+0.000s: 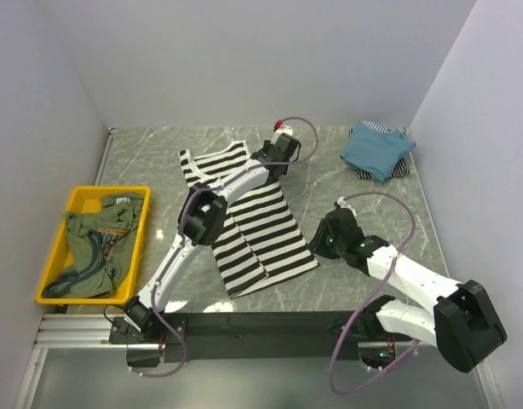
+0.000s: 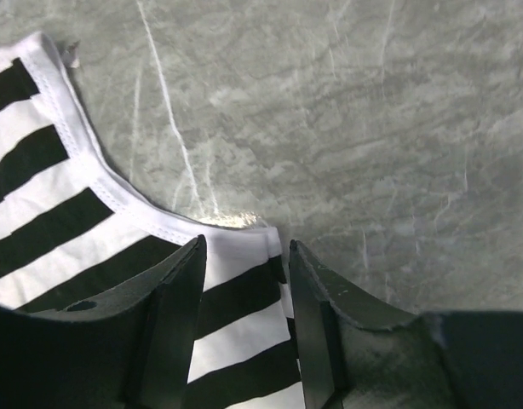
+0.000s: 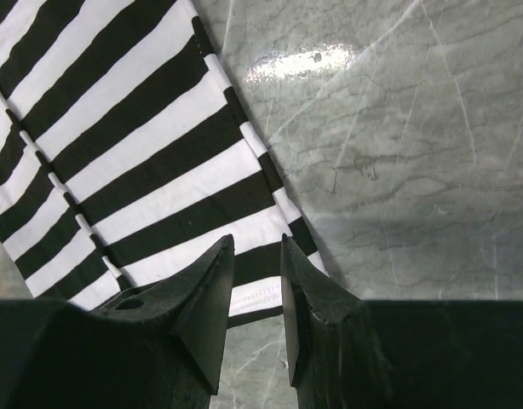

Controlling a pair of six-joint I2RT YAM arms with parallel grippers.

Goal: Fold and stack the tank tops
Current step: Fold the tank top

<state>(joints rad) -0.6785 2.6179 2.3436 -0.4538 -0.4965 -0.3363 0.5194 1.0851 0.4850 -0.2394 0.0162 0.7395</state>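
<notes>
With the striped tank top (image 1: 274, 230) flat at mid-worktop (image 1: 330, 162), we are setting up the fold: left hand (image 2: 244, 245) open over an underarm corner, right hand (image 3: 257, 243) slightly open over the near hem corner (image 3: 260, 295); next, both must pinch cloth.

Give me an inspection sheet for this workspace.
Surface: grey marble table, glossy.
Job's things: striped top flat at centre; blue top on a pinstriped top, far right; olive top in the bin.
Clutter: yellow bin, at left.
Grippers: left gripper open over an underarm corner; right gripper open, narrow, at the hem.
Cables: purple cables loop off both arms.
Surroundings: white walls on three sides.
</notes>
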